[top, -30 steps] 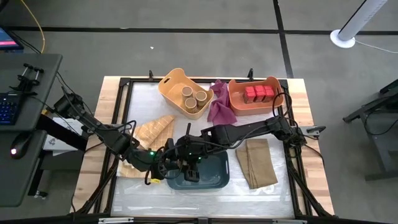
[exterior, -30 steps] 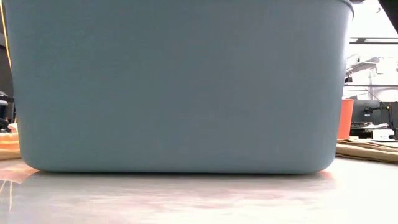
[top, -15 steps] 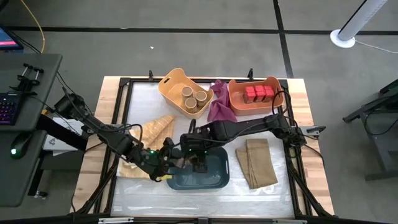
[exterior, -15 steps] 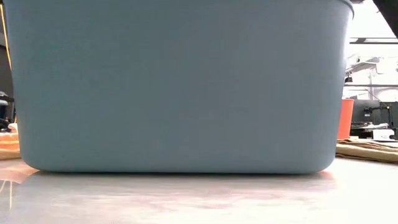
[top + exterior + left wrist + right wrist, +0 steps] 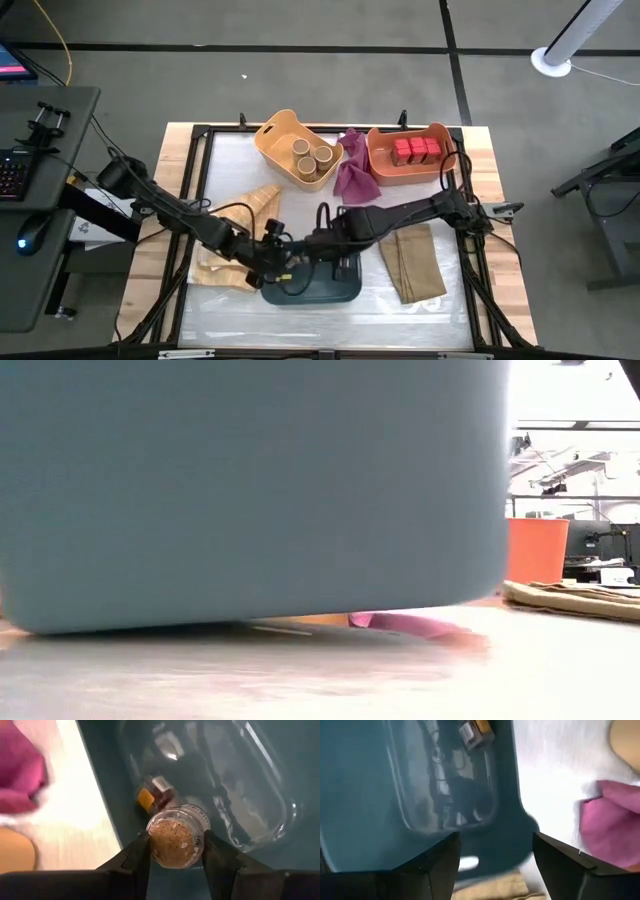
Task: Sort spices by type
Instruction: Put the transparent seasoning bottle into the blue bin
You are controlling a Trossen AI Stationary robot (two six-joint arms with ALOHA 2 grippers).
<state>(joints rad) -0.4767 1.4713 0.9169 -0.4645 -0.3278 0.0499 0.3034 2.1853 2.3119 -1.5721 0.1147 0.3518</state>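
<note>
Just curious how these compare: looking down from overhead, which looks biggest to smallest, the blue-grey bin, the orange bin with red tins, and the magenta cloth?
1. Blue-grey bin, partly hidden by the arms, so its lead is unsure.
2. Orange bin holding the red tins, close behind.
3. Magenta cloth, clearly smallest.

Surface materials at the work area

The teal bin (image 5: 318, 288) is smooth plastic with a glossy, reflective floor. The small jar (image 5: 176, 838) is clear glass or plastic holding coarse tan granules. The gripper fingers (image 5: 134, 857) are matt black. The magenta cloth (image 5: 353, 176) is soft fabric; the table edge (image 5: 183, 180) is pale wood.
</note>
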